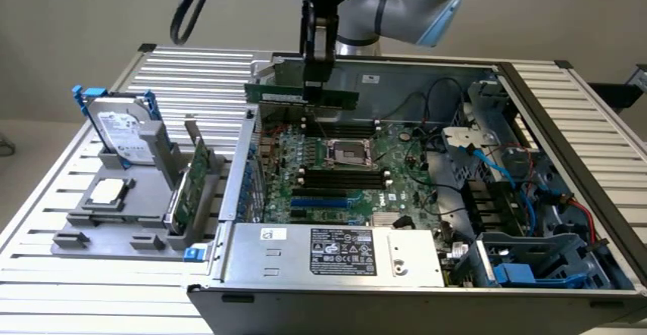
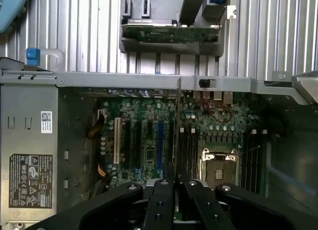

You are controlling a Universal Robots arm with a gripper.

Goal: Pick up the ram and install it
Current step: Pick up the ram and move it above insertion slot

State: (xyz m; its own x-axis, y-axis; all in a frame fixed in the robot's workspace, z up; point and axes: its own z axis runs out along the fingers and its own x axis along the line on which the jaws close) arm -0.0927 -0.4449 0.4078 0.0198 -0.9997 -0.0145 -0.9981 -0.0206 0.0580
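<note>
The gripper [image 1: 314, 85] pinches the ram [image 1: 283, 95] up in the air.
The ram hangs over the motherboard [image 1: 344, 187] in the open computer case [image 1: 404, 301]. The fingers [image 1: 320, 62] hide its middle; its chips are too small to see.

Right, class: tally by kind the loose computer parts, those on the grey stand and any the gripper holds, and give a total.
Hard drive: 1
Silver processor chip: 1
Expansion card: 1
Ram stick, held in the gripper: 1
Total: 4
</note>
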